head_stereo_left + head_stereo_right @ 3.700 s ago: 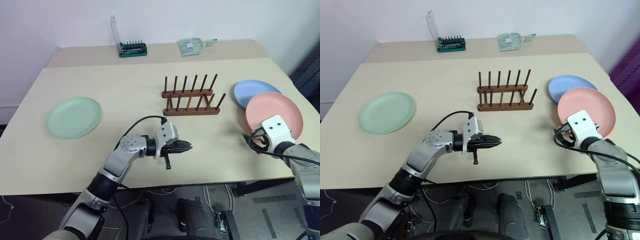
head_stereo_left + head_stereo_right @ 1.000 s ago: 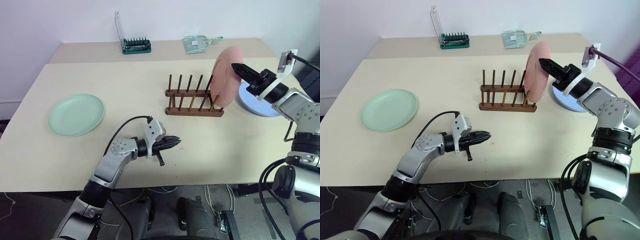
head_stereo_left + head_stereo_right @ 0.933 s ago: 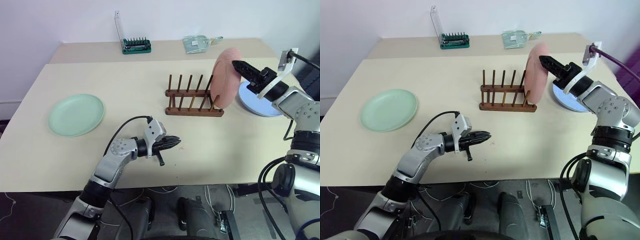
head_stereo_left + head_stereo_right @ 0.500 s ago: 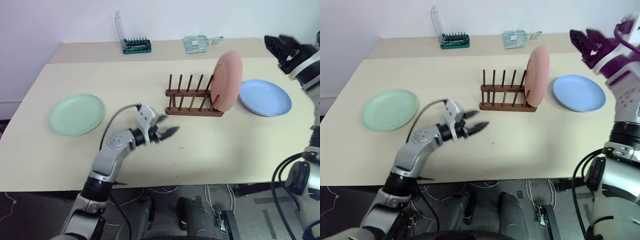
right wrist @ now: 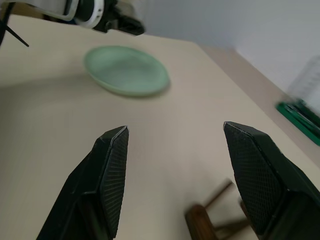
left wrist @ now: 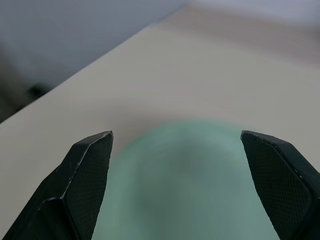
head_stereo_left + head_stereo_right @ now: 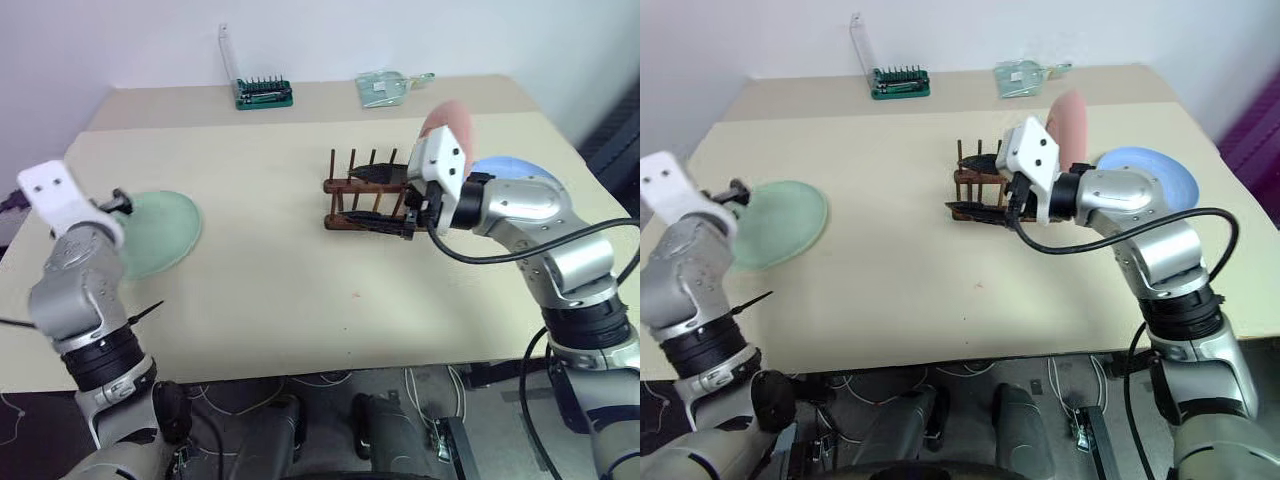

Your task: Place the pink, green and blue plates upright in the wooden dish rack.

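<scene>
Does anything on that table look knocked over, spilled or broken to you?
Nothing stands out. The pink plate stands upright at the end of the wooden dish rack, the green plate and blue plate lie flat on the table, and the green bit holder sits upright at the back. Nothing looks spilled or broken.

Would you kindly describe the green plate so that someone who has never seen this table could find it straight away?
Start at the beige table and go from the wooden dish rack at its middle toward the robot's left edge. There the green plate lies flat beside the left gripper, whose fingers stand open. It is pale mint, unlike the pink plate upright in the rack and the blue plate beyond it.
</scene>
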### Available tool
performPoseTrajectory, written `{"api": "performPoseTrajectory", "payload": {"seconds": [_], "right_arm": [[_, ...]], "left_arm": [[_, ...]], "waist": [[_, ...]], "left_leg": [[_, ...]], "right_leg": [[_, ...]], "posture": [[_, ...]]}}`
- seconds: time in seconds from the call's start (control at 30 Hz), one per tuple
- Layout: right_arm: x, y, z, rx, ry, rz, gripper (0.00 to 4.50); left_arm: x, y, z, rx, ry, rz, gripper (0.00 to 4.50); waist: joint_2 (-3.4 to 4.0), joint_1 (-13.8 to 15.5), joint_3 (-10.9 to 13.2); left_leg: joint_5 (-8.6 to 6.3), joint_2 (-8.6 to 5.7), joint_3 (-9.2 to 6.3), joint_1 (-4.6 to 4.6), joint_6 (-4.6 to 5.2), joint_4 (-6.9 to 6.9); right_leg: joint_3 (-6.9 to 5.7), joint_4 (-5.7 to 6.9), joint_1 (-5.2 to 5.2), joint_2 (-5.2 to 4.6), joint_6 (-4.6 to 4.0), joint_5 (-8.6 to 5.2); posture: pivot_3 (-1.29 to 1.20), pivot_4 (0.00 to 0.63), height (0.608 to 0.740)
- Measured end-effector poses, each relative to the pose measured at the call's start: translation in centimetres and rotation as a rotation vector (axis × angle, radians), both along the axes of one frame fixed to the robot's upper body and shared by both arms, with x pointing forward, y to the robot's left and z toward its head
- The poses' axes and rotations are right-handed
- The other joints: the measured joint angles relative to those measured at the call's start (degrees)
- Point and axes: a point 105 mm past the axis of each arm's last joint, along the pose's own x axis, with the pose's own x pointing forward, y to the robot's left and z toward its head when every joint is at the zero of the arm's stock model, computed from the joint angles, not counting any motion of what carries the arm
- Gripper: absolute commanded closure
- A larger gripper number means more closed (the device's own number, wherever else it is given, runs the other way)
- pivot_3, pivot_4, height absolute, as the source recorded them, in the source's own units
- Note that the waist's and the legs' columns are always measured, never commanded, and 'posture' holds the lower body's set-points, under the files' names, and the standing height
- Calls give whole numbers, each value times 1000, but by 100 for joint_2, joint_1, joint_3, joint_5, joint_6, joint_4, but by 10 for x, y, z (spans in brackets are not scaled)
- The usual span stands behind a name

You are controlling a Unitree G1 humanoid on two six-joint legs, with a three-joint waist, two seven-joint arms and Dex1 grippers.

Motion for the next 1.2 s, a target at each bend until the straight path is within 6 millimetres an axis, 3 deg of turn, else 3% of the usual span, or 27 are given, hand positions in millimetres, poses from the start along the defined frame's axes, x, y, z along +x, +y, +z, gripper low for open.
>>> {"api": "performPoseTrajectory", "payload": {"seconds": [0.1,0.3,0.4,0.63,0.83,0.97,1.07,1.2], "right_arm": [[4,-1,-6,-9,8,-7,1439],[9,-6,-26,-42,47,-39,1439],[10,-6,-29,-46,51,-48,1439],[10,-10,-40,-54,64,-84,1439],[14,-11,-32,-26,15,-130,1439],[27,-9,-9,-21,-78,-164,160],[35,-7,4,-95,-266,-190,69],[44,0,-6,-229,-461,-193,69]], "left_arm": [[-10,-4,-24,-98,59,30,296],[-14,-18,-50,-292,88,40,296],[-11,-17,-51,-383,40,53,1113],[1,-19,-53,-438,-12,16,4458],[26,-45,-23,-320,-106,-180,4458],[46,-86,20,-249,-252,-384,4500],[55,-116,62,-160,-348,-498,4500],[62,-150,96,-129,-421,-592,4500]], "waist": [[-22,137,1],[-33,124,-3],[-30,120,-4],[-31,139,-4],[-34,125,-2],[-37,132,2],[-38,116,2],[-37,102,2]], "left_leg": [[-1,2,-3,0,-2,9],[0,7,-4,1,-5,1],[5,13,-4,3,-15,-9],[9,10,-5,3,-21,-3],[10,11,-4,2,-22,-6],[11,12,-2,-1,-24,-5],[11,12,1,0,-24,-8],[22,12,6,0,-41,-12]], "right_leg": [[-1,-5,-5,1,-5,3],[-1,-1,1,-1,-4,6],[-2,4,-3,2,-6,5],[-3,2,3,2,-7,7],[-1,1,0,3,-11,9],[-2,-2,-3,3,-18,14],[-2,-4,-2,4,-17,14],[-2,-2,-8,10,-16,14]], "posture": [[0,150,731],[0,150,731],[0,150,731],[0,150,731],[0,150,731],[0,150,731],[0,150,731],[0,150,731]]}}
